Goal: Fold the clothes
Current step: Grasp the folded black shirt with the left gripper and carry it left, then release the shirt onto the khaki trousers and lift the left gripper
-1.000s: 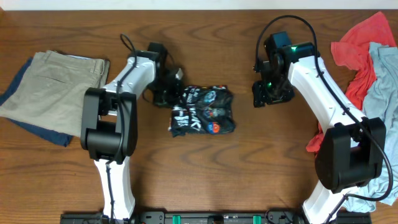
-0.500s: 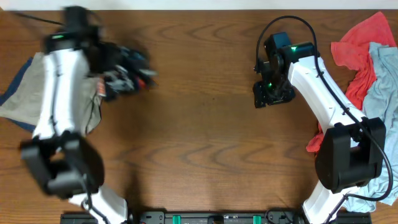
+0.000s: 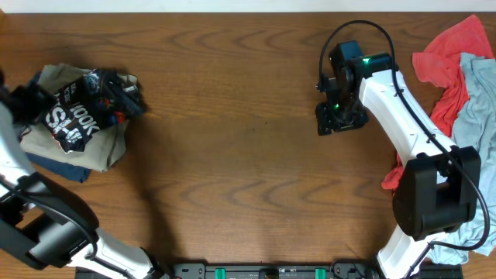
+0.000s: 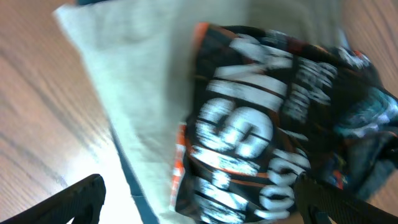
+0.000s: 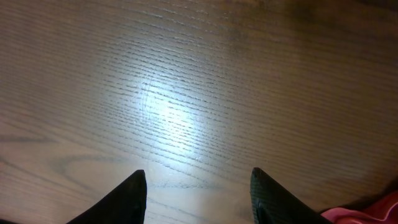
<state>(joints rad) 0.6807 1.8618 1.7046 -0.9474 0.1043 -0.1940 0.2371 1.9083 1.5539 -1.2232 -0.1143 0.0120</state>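
Overhead view puts the black jersey in the upper left of the frame, a compact, rather rumpled bundle resting on top of the tan trousers, which in turn lie over a dark blue garment. The left gripper is at the far left edge of that frame. Its own camera, blurred, shows both fingers spread wide along the bottom of the picture, with the jersey beyond them on the trousers and nothing clasped between. The right gripper hangs right of centre, upper half of the frame, well apart from the bundle. Its wrist view shows its fingers parted over the bare wooden table, and it is empty. A red garment and a light-blue garment are heaped at the right edge. The folding itself looks finished, so the step in hand seems to be setting the bundle down on the stack. The next move probably calls for drawing the left arm up and away cleanly so that neither finger snags the cloth and pulls the fold loose. The ragged upper right corner of the bundle may want tucking.
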